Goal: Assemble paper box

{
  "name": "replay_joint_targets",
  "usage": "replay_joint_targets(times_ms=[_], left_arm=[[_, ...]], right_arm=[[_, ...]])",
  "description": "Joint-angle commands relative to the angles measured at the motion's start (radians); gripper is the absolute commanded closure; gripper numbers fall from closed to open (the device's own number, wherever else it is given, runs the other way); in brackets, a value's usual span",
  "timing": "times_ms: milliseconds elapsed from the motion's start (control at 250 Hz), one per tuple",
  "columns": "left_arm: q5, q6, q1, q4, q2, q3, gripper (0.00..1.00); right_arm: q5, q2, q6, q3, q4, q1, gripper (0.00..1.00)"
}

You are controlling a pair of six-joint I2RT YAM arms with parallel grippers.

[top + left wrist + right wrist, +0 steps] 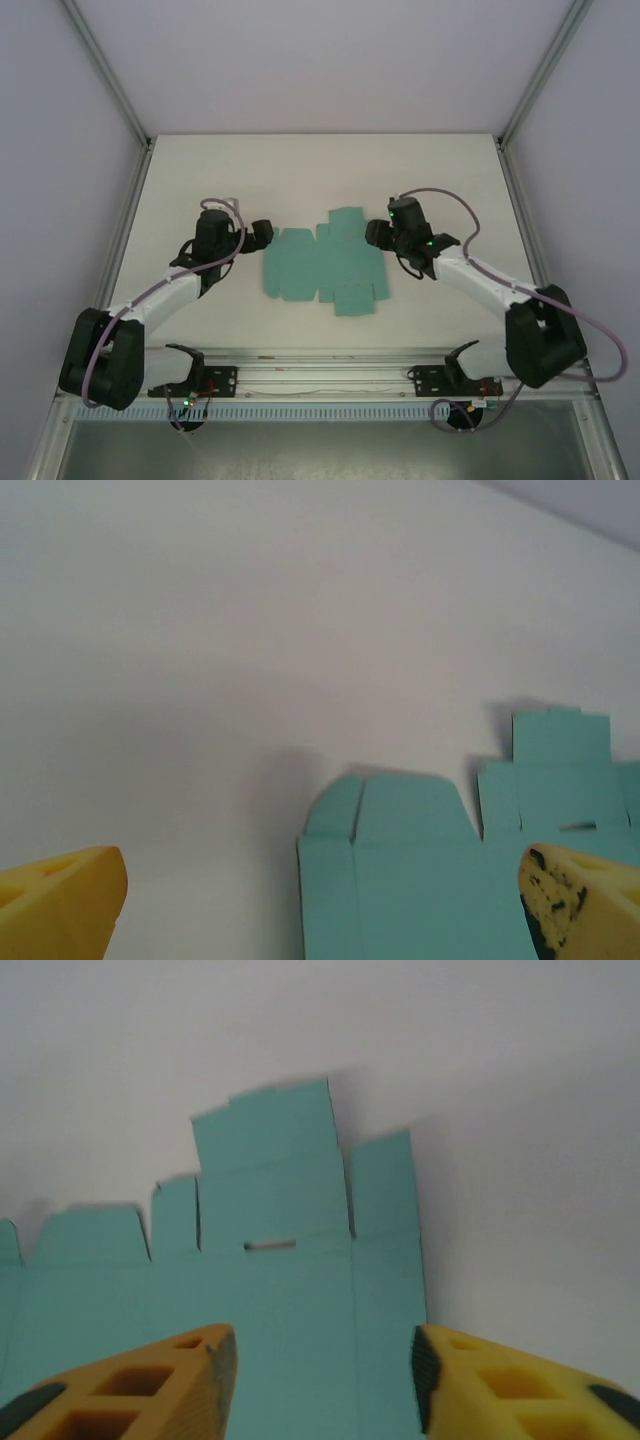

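The paper box (322, 262) is a flat, unfolded teal-green sheet lying in the middle of the white bench (220, 170), between the 2 arms. Every panel and flap lies flat on the surface. Its long axis, the row of main panels, runs left to right across the bench, and flaps stick out toward both the far side and the near side. A tall flap (348, 218) points to the far side.

The left gripper (262, 235) sits at the sheet's far-left corner and the right gripper (378, 233) at its far-right edge, and the 2 point inward toward each other.

From the left wrist, the left gripper (322, 890) has its yellow fingers (60, 905) spread wide. One is over bare bench and the other is over the card (420, 880). A rounded flap (405, 805) lies ahead, with the tall flap (560, 742) beyond it.

From the right wrist, the right gripper (322, 1360) also has its fingers (150, 1385) spread apart, with the card (300, 1290) between and below them. A short slit (270, 1245) sits at the base of the tall flap (265, 1145), which points away from the camera.

Neither pair of fingers touches the card.
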Motion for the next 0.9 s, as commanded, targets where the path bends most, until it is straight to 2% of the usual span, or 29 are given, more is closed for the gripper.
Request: replay_joint_targets(times_ms=[0,88,180,360,740,895], left_arm=[[0.075,-0.028,-0.008,-0.03,0.02,0.001,0.0],[0.096,-0.034,-0.011,-0.012,0.035,-0.012,0.0],[0.129,-0.041,-0.011,0.015,0.055,-0.021,0.0],[0.174,-0.048,-0.011,0.042,0.1,-0.027,0.0],[0.304,-0.098,-0.011,0.191,0.197,-0.066,0.0],[0.4,-0.138,-0.01,0.314,0.252,-0.064,0.07]], right_arm=[[-0.08,0.072,0.072,-0.01,0.035,0.01,0.59],[-0.081,0.13,0.092,-0.006,0.046,0.01,0.67],[-0.06,0.175,0.105,-0.01,0.055,0.01,0.69],[-0.01,0.227,0.131,-0.041,0.065,0.005,0.69],[-0.035,0.297,0.16,-0.127,0.163,-0.007,0.72],[-0.036,0.32,0.161,-0.138,0.172,-0.01,0.73]])
